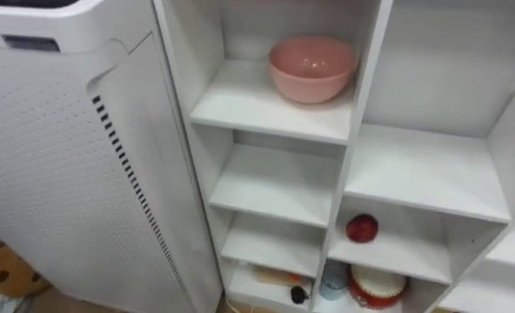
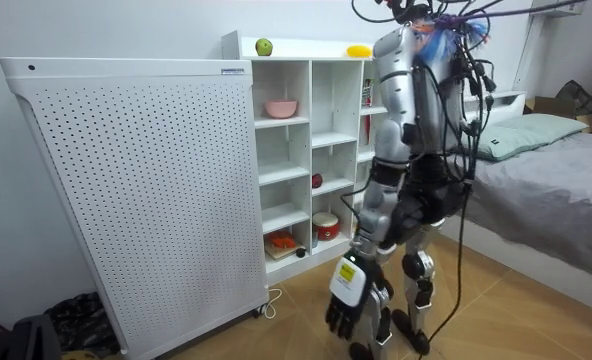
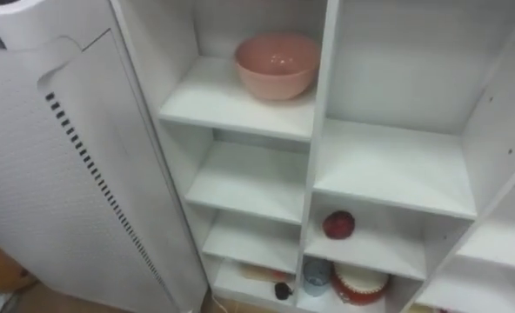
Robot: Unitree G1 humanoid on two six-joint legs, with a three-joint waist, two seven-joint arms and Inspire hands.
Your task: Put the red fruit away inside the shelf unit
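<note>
**Operator:** Report location and surroundings.

**Technician:** Bedroom with a wood floor (image 2: 296, 325). A white closet (image 2: 311, 130) of open compartments stands against the wall. A white perforated panel (image 2: 126, 190) stands at the room view's left and a bed (image 2: 556, 190) at its right. The robot stands close before the closet, facing it.

**Operator:** Where is the fruit?

**Technician:** There are three items. A green apple (image 2: 264, 47) and a yellow fruit (image 2: 357, 50) lie on the closet's top, well apart. A red fruit (image 1: 362, 228) sits in the middle column, in the compartment just above the bottom one.

**Operator:** Other contents?

**Technician:** A pink bowl (image 1: 312, 68) stands upright in the left column's top compartment. In the compartment below the red fruit are a round red-rimmed pot (image 1: 377, 285) and, just beside it, a pale blue cup (image 1: 333, 280).

**Operator:** Hand state?

**Technician:** The left hand (image 2: 342, 312) hangs low beside the leg, away from the shelves. Its fingers are relaxed and hold nothing.
</note>
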